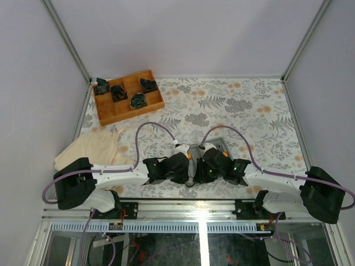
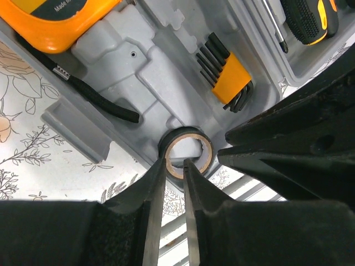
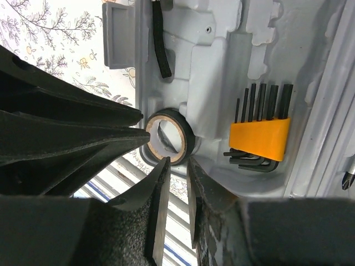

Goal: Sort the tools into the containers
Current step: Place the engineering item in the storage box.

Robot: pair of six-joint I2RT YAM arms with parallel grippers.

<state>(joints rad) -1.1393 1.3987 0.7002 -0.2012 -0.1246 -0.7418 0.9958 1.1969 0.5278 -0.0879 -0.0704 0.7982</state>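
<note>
A small black ring of tape with a tan core stands on edge at the near rim of the grey case. My left gripper has its narrow jaws slightly open at the ring's lower wall. My right gripper is slightly open by the ring on the other side. In the top view both grippers, left and right, meet over the case, which they mostly hide. In the case lie an orange tape measure, an orange holder of hex keys and a black-and-yellow screwdriver.
A brown wooden divided tray with black parts sits at the far left. A beige cloth bag lies by the left arm. The tape measure's black strap trails across the case. The table's near rail runs just under the grippers.
</note>
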